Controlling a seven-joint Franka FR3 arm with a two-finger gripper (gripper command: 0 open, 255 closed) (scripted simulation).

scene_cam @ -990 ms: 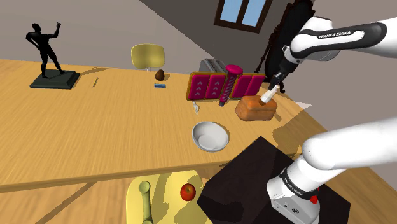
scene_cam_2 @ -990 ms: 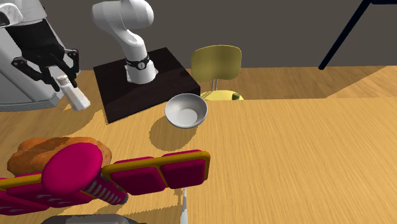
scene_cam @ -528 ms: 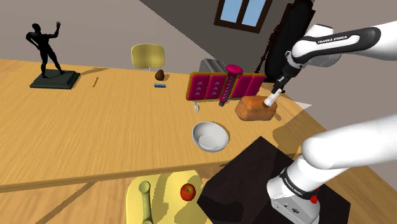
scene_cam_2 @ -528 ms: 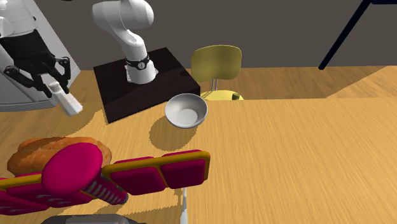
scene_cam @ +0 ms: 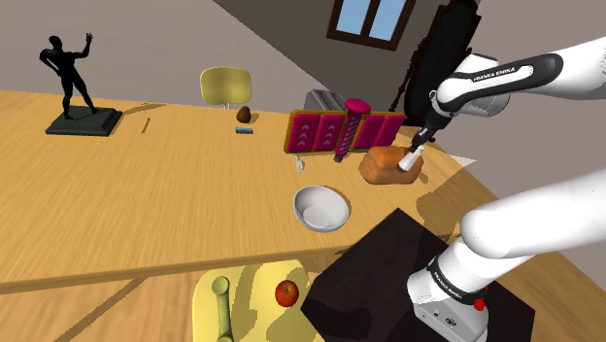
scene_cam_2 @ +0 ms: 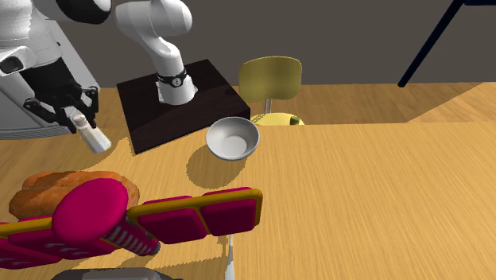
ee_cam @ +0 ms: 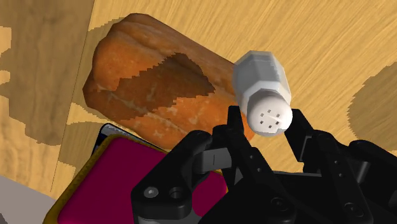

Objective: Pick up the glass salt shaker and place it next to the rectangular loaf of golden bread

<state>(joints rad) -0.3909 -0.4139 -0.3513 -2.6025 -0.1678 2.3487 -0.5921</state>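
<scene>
The black two-finger gripper (scene_cam: 419,145) is closed around a small white-grey salt shaker with a faceted body and a white cap with holes (scene_cam: 414,153). In the wrist view the two fingers (ee_cam: 236,125) press on the cap end from both sides, and the body of the salt shaker (ee_cam: 259,75) points away from the gripper (ee_cam: 266,124). In the second exterior view the salt shaker (scene_cam_2: 90,134) hangs tilted below the gripper (scene_cam_2: 74,112), with its lower end over the light wooden table (scene_cam_2: 358,191). I cannot tell whether this end touches the wood.

The salt shaker is at the right end of the rectangular golden-brown loaf of bread (scene_cam: 387,166) in the shoulder view, just beside it, on the side that is nearer to the black box stand (scene_cam: 384,282). In the wrist view the loaf of bread (ee_cam: 146,83) lies on the table just beside the shaker.

At the far side of the loaf, a magenta rack with a yellow border (scene_cam: 330,130) stands on the table. A round grey bowl (scene_cam: 320,207) is on the table between the loaf and the near edge, at the shoulder view's left of the stand. A black figure statue on a dark base (scene_cam: 74,85) stands well apart, at the far left of the table.
</scene>
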